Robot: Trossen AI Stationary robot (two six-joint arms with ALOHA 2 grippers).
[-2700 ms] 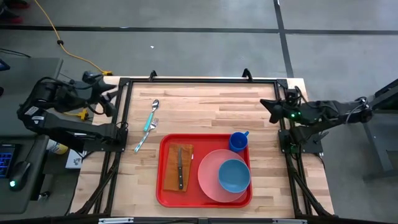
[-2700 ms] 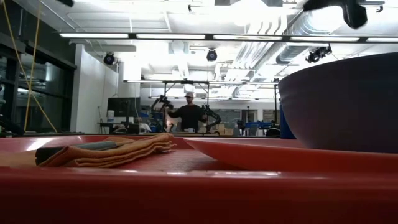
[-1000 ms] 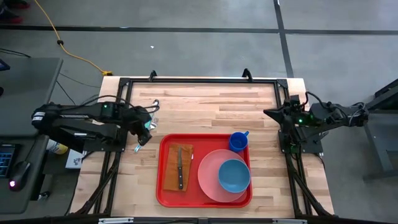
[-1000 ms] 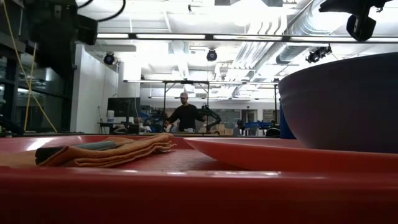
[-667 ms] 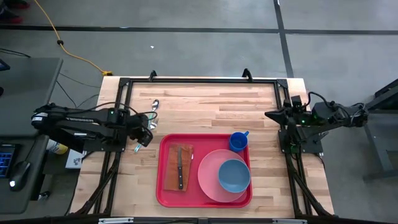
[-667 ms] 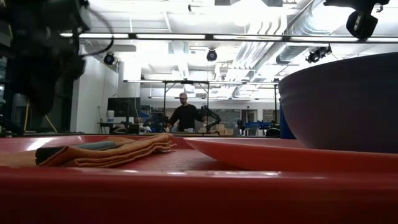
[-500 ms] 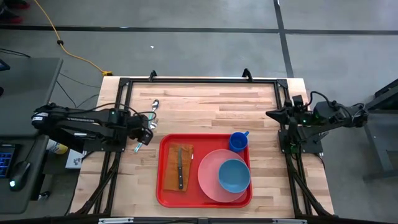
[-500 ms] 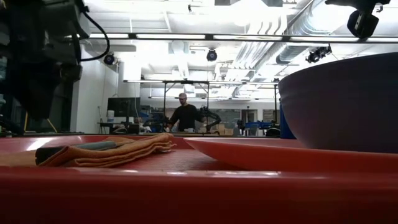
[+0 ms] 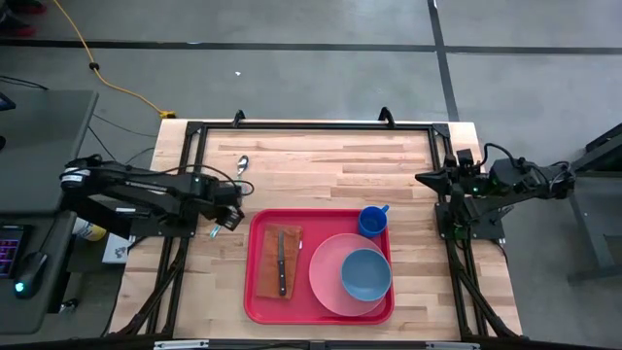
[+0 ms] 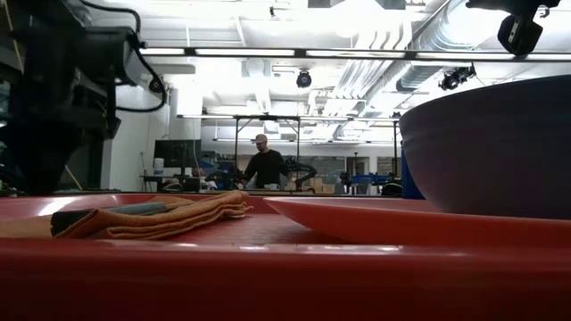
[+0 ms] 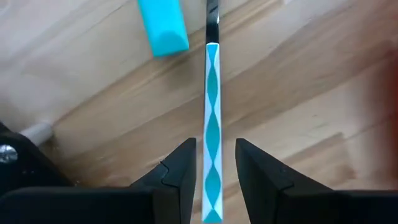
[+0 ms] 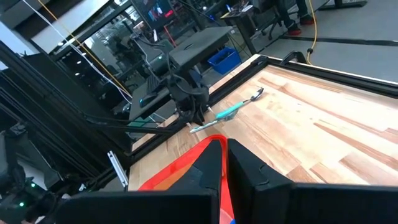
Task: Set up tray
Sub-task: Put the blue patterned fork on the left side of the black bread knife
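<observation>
The red tray [image 9: 251, 292] lies on the wooden table and carries an orange napkin [image 9: 269, 261] with a knife [image 9: 282, 262], a pink plate [image 9: 326, 277] with a blue bowl [image 9: 365, 274], and a blue cup [image 9: 372, 221]. Left of the tray lie a teal-handled spoon [image 9: 243, 162] and a fork [image 9: 215, 231]. My left gripper [image 9: 230, 216] is low over them and open. Its fingers stand on either side of the fork's teal-and-white patterned handle [image 11: 212, 112], apart from it. My right gripper [image 9: 420, 178] waits shut at the table's right edge.
The spoon's plain teal handle end [image 11: 163, 25] lies close beside the fork's handle. The tray's left rim [image 9: 249, 253] is just right of my left gripper. A black frame rail [image 9: 190, 194] runs along the table's left side. A person [image 10: 265, 165] stands far off in the room.
My left gripper has gone a little toward the table's near edge and down, over the fork's handle. The utensils and the things on the tray have stayed where they were.
</observation>
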